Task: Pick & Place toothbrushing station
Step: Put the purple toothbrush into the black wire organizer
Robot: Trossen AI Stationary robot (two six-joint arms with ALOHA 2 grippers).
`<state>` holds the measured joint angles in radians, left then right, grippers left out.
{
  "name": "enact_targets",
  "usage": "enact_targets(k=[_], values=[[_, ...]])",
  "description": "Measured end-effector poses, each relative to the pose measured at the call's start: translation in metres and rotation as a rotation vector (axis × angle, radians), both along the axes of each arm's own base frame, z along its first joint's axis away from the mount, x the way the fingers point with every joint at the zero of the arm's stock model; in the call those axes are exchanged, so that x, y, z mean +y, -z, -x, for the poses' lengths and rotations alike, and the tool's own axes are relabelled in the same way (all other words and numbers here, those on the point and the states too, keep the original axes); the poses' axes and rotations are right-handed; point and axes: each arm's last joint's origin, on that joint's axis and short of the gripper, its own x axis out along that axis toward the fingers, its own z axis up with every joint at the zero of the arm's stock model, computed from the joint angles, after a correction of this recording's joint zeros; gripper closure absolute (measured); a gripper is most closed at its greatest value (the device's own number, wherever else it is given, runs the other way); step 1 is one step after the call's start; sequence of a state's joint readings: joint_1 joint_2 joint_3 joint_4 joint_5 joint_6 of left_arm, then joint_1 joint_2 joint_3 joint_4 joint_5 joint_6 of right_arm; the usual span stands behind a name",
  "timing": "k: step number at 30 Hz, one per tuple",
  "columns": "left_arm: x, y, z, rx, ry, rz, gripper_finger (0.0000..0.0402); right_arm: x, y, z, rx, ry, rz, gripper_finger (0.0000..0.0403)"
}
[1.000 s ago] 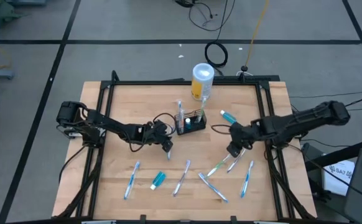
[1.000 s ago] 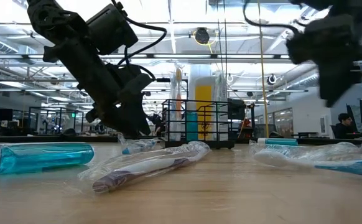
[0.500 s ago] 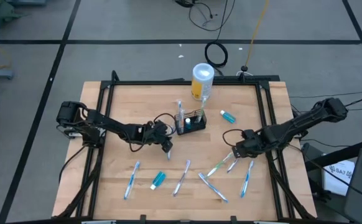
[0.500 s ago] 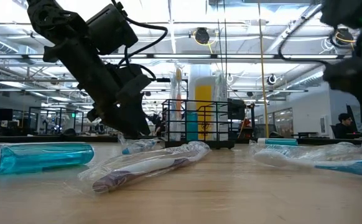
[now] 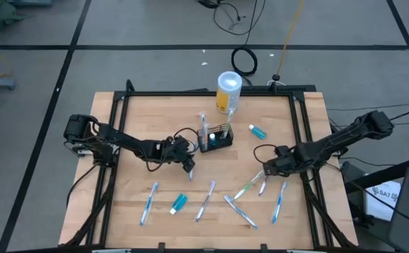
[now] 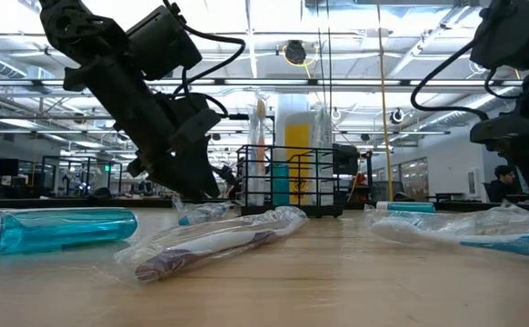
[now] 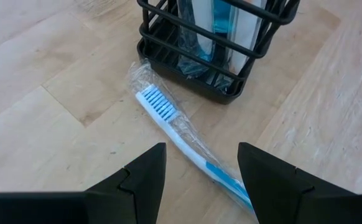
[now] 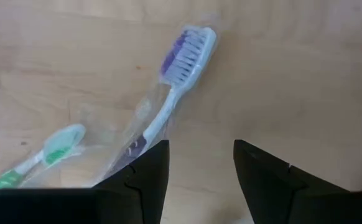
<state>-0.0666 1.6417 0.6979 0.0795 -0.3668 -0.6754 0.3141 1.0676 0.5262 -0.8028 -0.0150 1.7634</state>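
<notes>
The black wire basket (image 5: 216,140) stands mid-table with toothbrushes and a tube in it; it also shows in the left wrist view (image 7: 168,37). My left gripper (image 5: 188,164) is open and empty just left of and nearer than the basket. Its fingers stand on either side of a wrapped blue-bristled toothbrush (image 7: 168,124) that lies flat on the table. My right gripper (image 5: 266,169) is open and empty, low over a wrapped purple toothbrush (image 8: 176,78) and a green one (image 8: 51,149) on the right.
A white-and-yellow canister (image 5: 228,90) stands at the far edge behind the basket. A teal tube (image 5: 258,131) lies right of the basket. More wrapped toothbrushes (image 5: 241,211) and a teal tube (image 5: 178,203) lie along the near part. A black frame (image 5: 190,92) borders the table.
My right gripper has gone down toward the table and a little toward the near edge, over the toothbrushes on the right. It stays open.
</notes>
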Motion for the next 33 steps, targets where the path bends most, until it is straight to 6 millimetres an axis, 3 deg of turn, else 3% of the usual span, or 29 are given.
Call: enact_targets(k=[6, 12, 21, 29, 33], values=[[0.000, -0.001, -0.001, -0.017, -0.001, 0.001, 0.0195, -0.001, -0.009, 0.004, -0.068, -0.004, -0.028, 0.0232], [0.000, -0.002, -0.003, -0.035, -0.002, 0.002, 0.0195, -0.006, -0.015, 0.008, -0.144, 0.045, 0.081, 0.0232], [0.000, -0.002, -0.003, -0.037, -0.001, 0.001, 0.0195, -0.011, 0.025, 0.020, -0.137, 0.110, 0.102, 0.0232], [0.000, -0.004, -0.004, -0.054, 0.006, -0.004, 0.0195, -0.012, 0.028, 0.022, -0.122, 0.049, 0.110, 0.0235], [0.000, -0.004, -0.004, -0.058, 0.007, -0.004, 0.0195, -0.012, 0.027, 0.021, -0.150, -0.008, 0.134, 0.0266]])
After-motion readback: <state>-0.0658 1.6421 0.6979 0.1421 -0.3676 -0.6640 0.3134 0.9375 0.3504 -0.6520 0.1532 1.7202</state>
